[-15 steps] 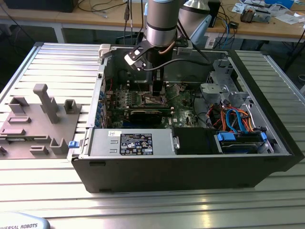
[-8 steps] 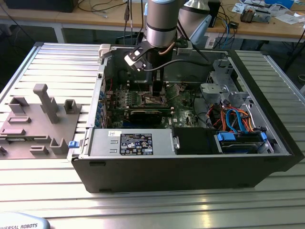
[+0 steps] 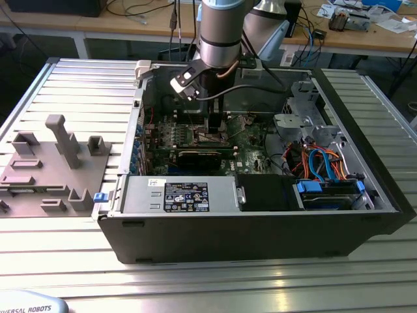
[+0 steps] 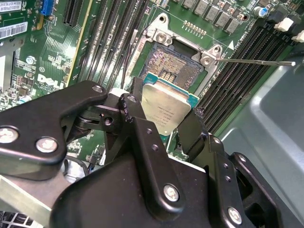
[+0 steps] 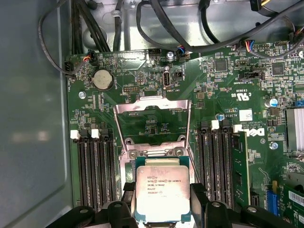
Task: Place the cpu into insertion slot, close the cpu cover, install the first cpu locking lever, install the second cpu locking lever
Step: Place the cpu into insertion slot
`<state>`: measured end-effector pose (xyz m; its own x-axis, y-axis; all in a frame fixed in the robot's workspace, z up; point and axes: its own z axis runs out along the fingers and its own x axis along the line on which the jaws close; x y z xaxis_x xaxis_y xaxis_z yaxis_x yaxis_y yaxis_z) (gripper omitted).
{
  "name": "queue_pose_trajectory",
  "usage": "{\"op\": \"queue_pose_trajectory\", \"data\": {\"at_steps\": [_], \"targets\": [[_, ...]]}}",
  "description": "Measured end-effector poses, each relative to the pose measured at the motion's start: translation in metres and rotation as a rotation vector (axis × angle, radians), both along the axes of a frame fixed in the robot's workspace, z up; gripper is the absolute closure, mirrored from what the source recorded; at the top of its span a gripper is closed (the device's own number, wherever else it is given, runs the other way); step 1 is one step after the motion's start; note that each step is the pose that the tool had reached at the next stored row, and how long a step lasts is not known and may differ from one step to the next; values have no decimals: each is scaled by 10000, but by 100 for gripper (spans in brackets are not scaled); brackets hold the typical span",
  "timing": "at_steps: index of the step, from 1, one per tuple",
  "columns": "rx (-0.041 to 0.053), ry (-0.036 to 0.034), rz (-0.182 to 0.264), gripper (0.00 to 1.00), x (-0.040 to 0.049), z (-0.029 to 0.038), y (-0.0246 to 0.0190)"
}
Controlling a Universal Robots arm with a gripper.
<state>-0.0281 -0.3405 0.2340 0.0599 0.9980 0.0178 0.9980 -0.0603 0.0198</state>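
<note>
While edge-held, cpu [image 4: 166, 108] near insertion slot [image 4: 174, 65]

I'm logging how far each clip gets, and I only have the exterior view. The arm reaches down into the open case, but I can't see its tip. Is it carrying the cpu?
Observer: Yes. In both wrist views the gripper is shut on the cpu, gripping it by two opposite edges.
Operator: Is the chip seated in the insertion slot yet?
Observer: No. In the second wrist view the insertion slot lies bare with its contacts showing, and the cpu is held at the slot's edge, not seated in it.
</note>
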Motion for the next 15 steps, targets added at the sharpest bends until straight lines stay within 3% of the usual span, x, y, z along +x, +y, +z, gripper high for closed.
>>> {"op": "queue_pose_trajectory", "data": {"at_steps": [15], "targets": [[1,0,0,46,0,-40,0]]}}
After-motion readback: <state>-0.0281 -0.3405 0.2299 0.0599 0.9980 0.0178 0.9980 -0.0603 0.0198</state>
